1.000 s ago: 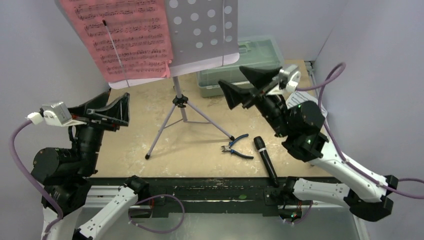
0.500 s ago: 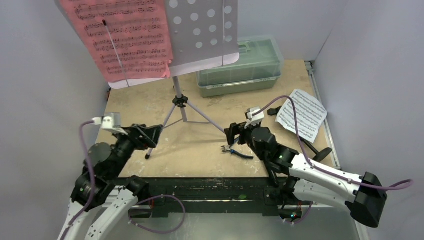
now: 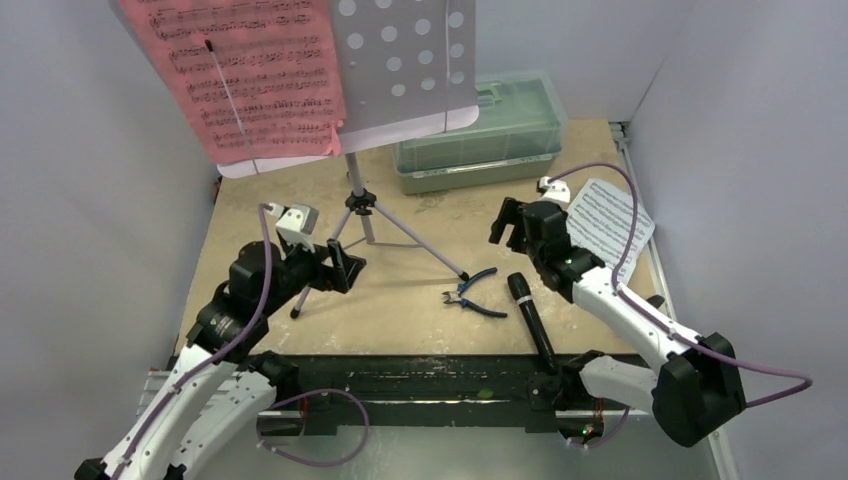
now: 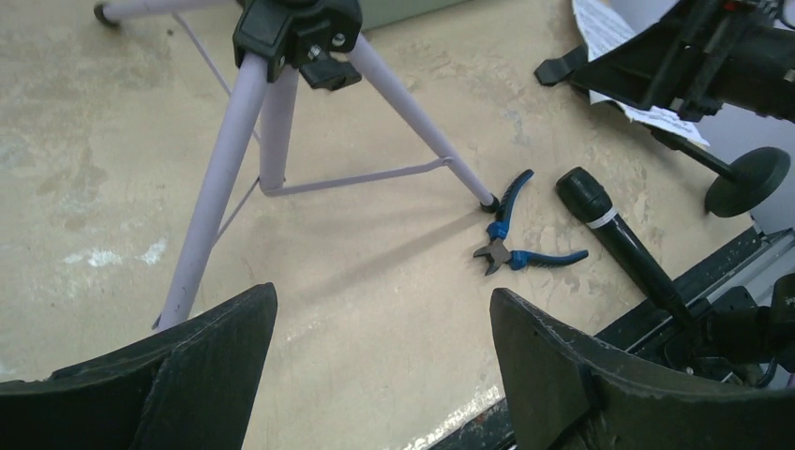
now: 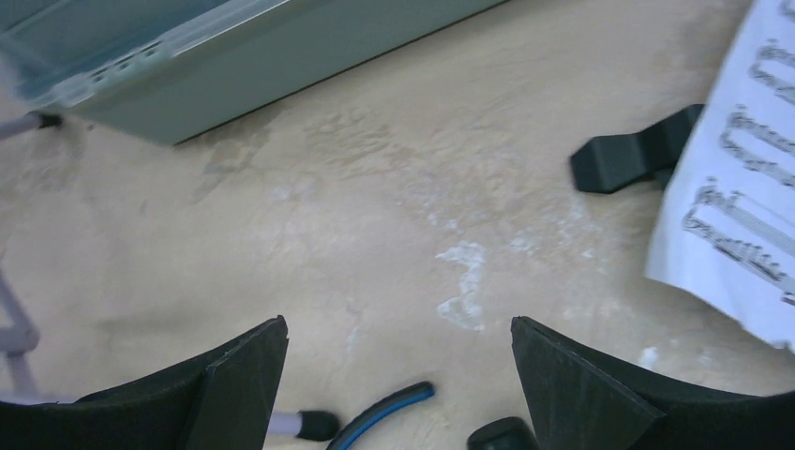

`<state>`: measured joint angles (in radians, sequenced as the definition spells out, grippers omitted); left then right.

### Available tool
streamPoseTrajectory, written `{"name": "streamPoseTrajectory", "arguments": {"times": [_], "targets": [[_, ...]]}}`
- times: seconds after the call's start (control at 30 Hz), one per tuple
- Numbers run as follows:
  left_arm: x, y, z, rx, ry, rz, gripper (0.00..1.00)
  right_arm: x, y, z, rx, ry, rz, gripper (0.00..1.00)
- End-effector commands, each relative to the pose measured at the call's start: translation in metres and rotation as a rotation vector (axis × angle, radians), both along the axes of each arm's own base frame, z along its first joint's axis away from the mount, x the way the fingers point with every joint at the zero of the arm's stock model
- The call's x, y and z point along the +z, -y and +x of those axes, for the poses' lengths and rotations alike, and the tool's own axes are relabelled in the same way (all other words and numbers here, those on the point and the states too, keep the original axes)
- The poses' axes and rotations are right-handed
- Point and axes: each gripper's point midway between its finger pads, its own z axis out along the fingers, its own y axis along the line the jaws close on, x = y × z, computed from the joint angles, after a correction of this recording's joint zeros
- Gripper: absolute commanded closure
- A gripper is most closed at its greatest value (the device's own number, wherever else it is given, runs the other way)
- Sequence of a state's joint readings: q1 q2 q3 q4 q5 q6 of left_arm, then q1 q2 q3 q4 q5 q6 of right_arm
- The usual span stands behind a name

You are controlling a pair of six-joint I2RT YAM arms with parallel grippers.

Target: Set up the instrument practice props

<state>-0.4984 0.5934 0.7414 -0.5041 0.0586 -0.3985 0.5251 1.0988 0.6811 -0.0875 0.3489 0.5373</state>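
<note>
The pale lilac music stand (image 3: 405, 60) stands at the back left on tripod legs (image 4: 272, 112) and holds the pink sheet (image 3: 230, 75). The white sheet (image 3: 605, 225) lies flat at the right edge, partly under my right arm. The black microphone (image 3: 530, 320) lies near the front edge. The black stand's round base (image 4: 759, 178) shows in the left wrist view. My left gripper (image 3: 345, 268) hovers open by the tripod's front leg, empty (image 4: 382, 295). My right gripper (image 3: 505, 222) hangs open over bare table left of the white sheet (image 5: 741, 206), empty (image 5: 398, 323).
A translucent green toolbox (image 3: 480, 130) sits at the back behind the tripod. Blue-handled pliers (image 3: 472, 293) lie between the tripod's right foot and the microphone. A black clip part (image 5: 628, 155) pokes out from under the white sheet. Walls close in on both sides.
Both arms have come down from a raised pose. The left gripper moved forward to the tripod's front leg. The right gripper swung back toward the white sheet. Both stayed open.
</note>
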Motion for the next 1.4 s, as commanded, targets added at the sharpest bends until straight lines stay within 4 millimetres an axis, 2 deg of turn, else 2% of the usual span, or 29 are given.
{"name": "streamPoseTrajectory", "arguments": {"times": [0.0,0.1,0.2,0.33,0.47,0.6,0.73,0.83,0.9,0.93,1.07,1.17,1.33,1.37], "targets": [[0.038,0.000,-0.006,-0.050,0.201,-0.040,0.16,0.009,0.045,0.013,-0.198,-0.093,-0.011,0.06],[0.045,-0.006,-0.010,-0.031,0.242,-0.049,0.15,0.015,0.075,0.021,-0.304,-0.118,-0.040,0.02],[0.047,-0.004,-0.015,-0.058,0.256,-0.062,0.15,0.022,0.106,0.028,-0.430,-0.129,-0.104,0.01],[0.050,0.001,-0.019,-0.091,0.266,-0.070,0.16,0.021,0.125,0.044,-0.465,-0.165,-0.265,0.01],[0.053,0.002,-0.022,-0.108,0.278,-0.075,0.16,-0.017,0.149,0.046,-0.533,-0.411,-0.545,0.01],[0.057,0.002,-0.026,-0.121,0.302,-0.085,0.16,-0.043,0.159,0.046,-0.547,-0.527,-0.715,0.01],[0.061,0.002,-0.031,-0.136,0.323,-0.090,0.16,-0.053,0.172,0.043,-0.568,-0.556,-0.847,0.02],[0.064,0.003,-0.033,-0.149,0.334,-0.096,0.16,-0.059,0.174,0.042,-0.553,-0.575,-0.885,0.14],[0.065,0.004,-0.035,-0.156,0.340,-0.099,0.16,-0.060,0.175,0.041,-0.548,-0.584,-0.898,0.29],[0.065,0.004,-0.035,-0.158,0.343,-0.101,0.16,-0.060,0.175,0.040,-0.547,-0.586,-0.902,0.33],[0.066,0.005,-0.037,-0.172,0.348,-0.104,0.15,-0.064,0.175,0.036,-0.526,-0.594,-0.907,0.36],[0.065,0.007,-0.037,-0.180,0.343,-0.102,0.15,-0.068,0.173,0.036,-0.506,-0.599,-0.897,0.46],[0.063,0.009,-0.036,-0.187,0.335,-0.100,0.15,-0.070,0.167,0.038,-0.478,-0.590,-0.901,0.79],[0.063,0.009,-0.035,-0.186,0.333,-0.099,0.15,-0.069,0.163,0.039,-0.469,-0.582,-0.902,0.90]]}}
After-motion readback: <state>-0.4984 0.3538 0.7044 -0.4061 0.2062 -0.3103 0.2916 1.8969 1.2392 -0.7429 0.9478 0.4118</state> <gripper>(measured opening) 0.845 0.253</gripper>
